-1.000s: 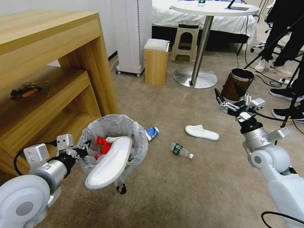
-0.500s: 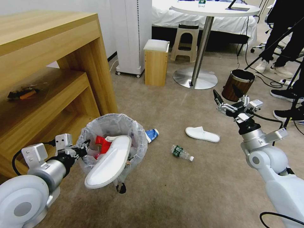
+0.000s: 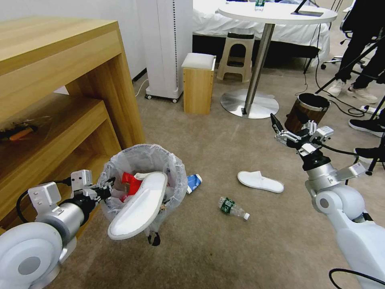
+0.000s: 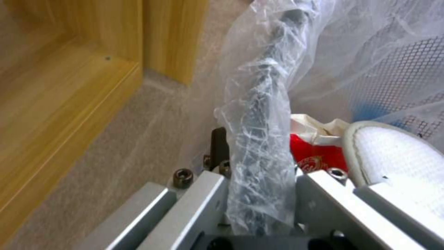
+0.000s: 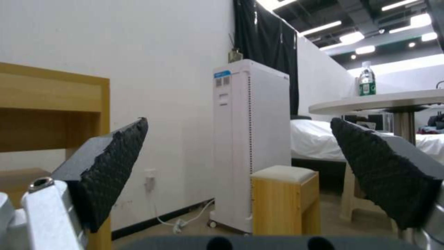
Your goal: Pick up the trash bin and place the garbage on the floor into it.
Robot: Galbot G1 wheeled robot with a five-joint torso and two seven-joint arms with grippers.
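Beige short-pile floor (image 3: 240,249) carries a white slipper (image 3: 260,181) and clear plastic bottle (image 3: 234,208) below the spread, empty right pincer (image 3: 289,127). Left pincer (image 3: 105,192) stays clamped on the bag-lined round black trash bin (image 3: 176,176); hold it level, I judge, while approaching the slipper from above.

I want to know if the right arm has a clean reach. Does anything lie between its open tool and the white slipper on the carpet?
Nothing visible does. The right tool hangs open in the air above the slipper, with bare carpet between them. The clear bottle lies nearer the robot, off that line.
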